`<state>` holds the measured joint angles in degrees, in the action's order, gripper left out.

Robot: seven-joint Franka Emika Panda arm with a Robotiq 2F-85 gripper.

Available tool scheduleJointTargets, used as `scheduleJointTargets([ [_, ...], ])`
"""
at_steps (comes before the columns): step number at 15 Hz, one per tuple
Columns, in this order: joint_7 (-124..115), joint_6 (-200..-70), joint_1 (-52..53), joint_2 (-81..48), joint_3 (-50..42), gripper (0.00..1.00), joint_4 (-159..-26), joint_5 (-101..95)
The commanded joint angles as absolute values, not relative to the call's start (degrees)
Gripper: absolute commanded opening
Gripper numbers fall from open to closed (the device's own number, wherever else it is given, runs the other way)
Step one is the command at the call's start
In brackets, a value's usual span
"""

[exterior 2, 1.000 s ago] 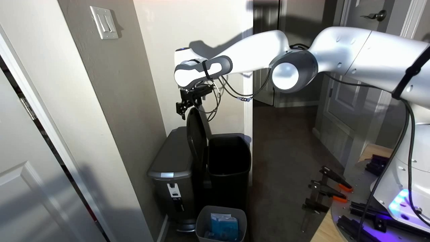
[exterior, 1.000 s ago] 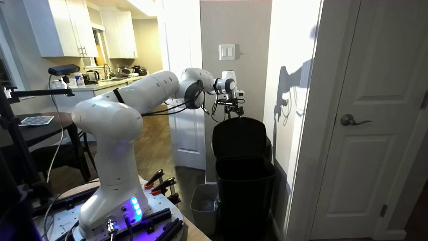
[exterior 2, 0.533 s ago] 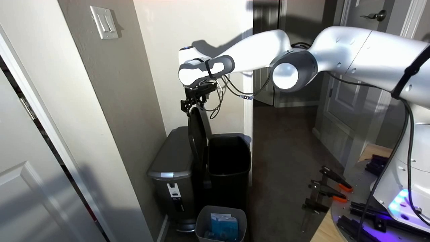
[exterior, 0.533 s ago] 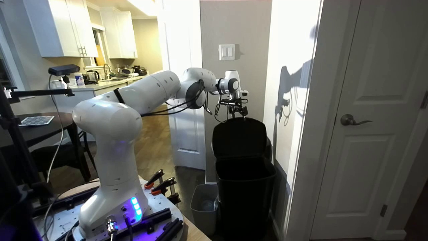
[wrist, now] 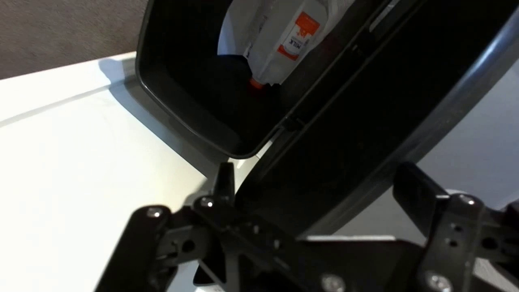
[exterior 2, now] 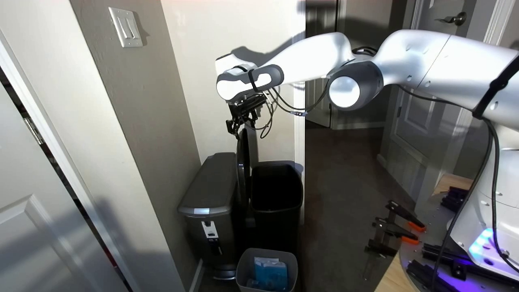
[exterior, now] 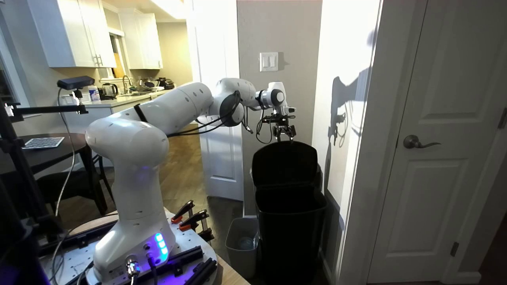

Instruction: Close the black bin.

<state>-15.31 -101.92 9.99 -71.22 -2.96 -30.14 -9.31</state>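
Note:
The black bin [exterior: 291, 241] stands in the corner with its mouth open; it also shows in an exterior view [exterior 2: 277, 227]. Its hinged black lid [exterior: 284, 164] stands nearly upright at the back of the mouth, also seen edge-on in an exterior view [exterior 2: 243, 170]. My gripper [exterior: 285, 137] is at the lid's top edge, pointing down, in both exterior views [exterior 2: 242, 130]. In the wrist view my gripper [wrist: 316, 178] is open, with the lid [wrist: 344, 138] running between its spread fingers. One fingertip overlaps the lid's outer rim; exact contact is unclear.
A dark grey lidded bin [exterior 2: 209, 182] stands right behind the lid, against the wall. A small grey wastebasket [exterior 2: 243, 269] stands beside the black bin. A white wall [exterior: 340, 99] borders the other side. A milk jug [wrist: 290, 40] lies inside the black bin.
My gripper has moved right in both exterior views, to the lid's top edge. The lid leaned back toward the grey bin before; now it stands more upright, tilted slightly toward the bin's mouth.

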Motion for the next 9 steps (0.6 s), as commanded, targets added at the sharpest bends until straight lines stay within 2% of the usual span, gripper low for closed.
scheduleJointTargets([
  [1, -16.41, -96.25, 10.31, -69.58, -4.07, 1.0, -31.12, -9.87],
  [9, -15.44, -80.07, 10.07, -69.22, -6.26, 1.0, -31.53, -9.97],
])
